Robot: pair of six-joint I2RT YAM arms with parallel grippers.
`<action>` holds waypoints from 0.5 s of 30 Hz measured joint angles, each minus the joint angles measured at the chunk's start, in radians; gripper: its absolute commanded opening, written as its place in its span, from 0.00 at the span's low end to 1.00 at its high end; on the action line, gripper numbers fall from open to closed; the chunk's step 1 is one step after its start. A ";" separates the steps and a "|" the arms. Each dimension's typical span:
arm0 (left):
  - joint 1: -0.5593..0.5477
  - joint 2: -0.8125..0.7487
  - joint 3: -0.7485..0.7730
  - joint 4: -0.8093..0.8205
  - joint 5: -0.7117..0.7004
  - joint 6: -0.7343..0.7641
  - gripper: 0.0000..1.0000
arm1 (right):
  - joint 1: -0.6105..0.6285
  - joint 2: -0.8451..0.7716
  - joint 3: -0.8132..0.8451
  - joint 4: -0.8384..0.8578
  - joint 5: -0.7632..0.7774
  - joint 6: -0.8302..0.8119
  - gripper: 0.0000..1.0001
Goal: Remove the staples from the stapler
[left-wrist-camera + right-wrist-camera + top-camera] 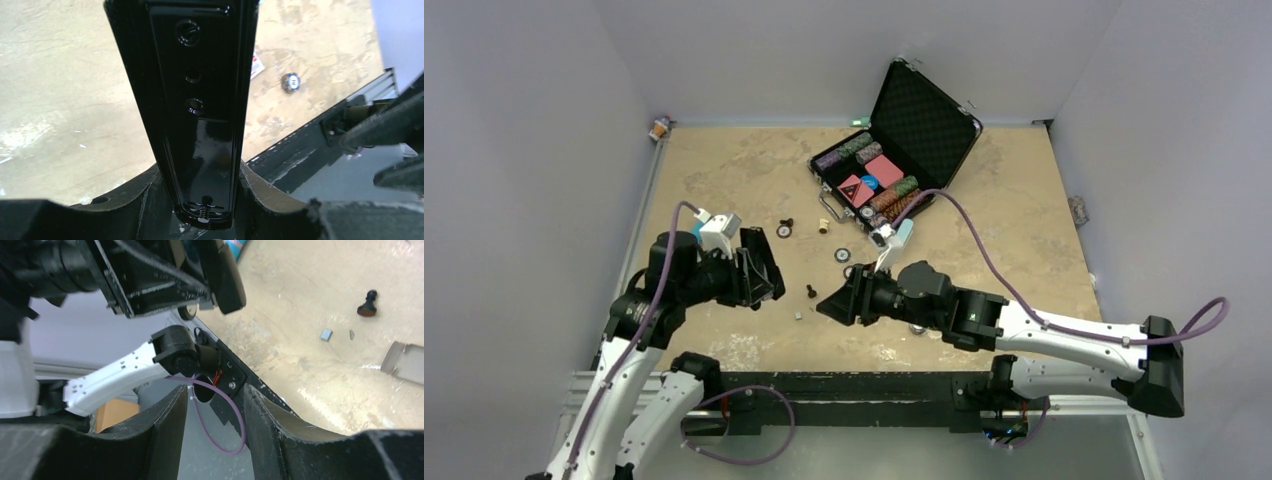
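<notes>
Left end effector (202, 195) grips the stapler (197, 100); right end effector (215, 415) hangs half-open, empty; likely staples (326, 334) lie on the surface (280, 315), so next confirm none remain inside

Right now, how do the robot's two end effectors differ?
The left end effector grips the black stapler, which sticks out well beyond its fingers; the right end effector holds nothing. The left's fingers press against the stapler's sides; the right's stand apart with an empty gap between them. Shared: both are black, two-fingered, and face each other above the tan table.
</notes>
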 measured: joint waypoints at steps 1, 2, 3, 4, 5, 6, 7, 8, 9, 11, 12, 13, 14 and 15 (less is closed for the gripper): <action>-0.009 0.028 0.008 0.000 -0.020 0.010 0.00 | 0.017 0.013 0.000 0.000 0.017 0.012 0.45; -0.020 0.063 0.017 -0.002 -0.040 0.021 0.00 | 0.030 0.029 0.000 0.000 0.029 0.017 0.41; -0.031 0.093 0.024 -0.002 -0.056 0.026 0.00 | 0.043 0.047 0.001 0.000 0.043 0.023 0.35; -0.046 0.129 0.030 -0.002 -0.079 0.032 0.00 | 0.052 0.064 0.002 0.000 0.051 0.027 0.27; -0.063 0.168 0.035 -0.002 -0.103 0.033 0.00 | 0.064 0.087 0.005 0.000 0.065 0.031 0.15; -0.078 0.212 0.041 -0.006 -0.124 0.035 0.00 | 0.074 0.111 0.010 0.001 0.073 0.035 0.06; -0.090 0.258 0.048 -0.013 -0.140 0.036 0.00 | 0.083 0.138 0.017 0.003 0.081 0.038 0.00; -0.100 0.309 0.053 -0.019 -0.152 0.040 0.00 | 0.090 0.165 0.024 0.010 0.090 0.042 0.00; -0.107 0.343 0.054 -0.021 -0.161 0.040 0.00 | 0.096 0.191 0.031 0.018 0.092 0.046 0.00; -0.117 0.400 0.054 -0.032 -0.188 0.042 0.00 | 0.102 0.234 0.043 0.040 0.092 0.054 0.00; -0.120 0.412 0.054 -0.037 -0.200 0.042 0.00 | 0.103 0.260 0.051 0.059 0.091 0.058 0.00; -0.121 0.414 0.054 -0.041 -0.207 0.041 0.00 | 0.103 0.281 0.057 0.076 0.090 0.061 0.00; -0.121 0.412 0.054 -0.044 -0.213 0.041 0.00 | 0.103 0.305 0.064 0.096 0.090 0.067 0.00; -0.121 0.410 0.054 -0.046 -0.216 0.041 0.00 | 0.103 0.330 0.071 0.116 0.090 0.074 0.00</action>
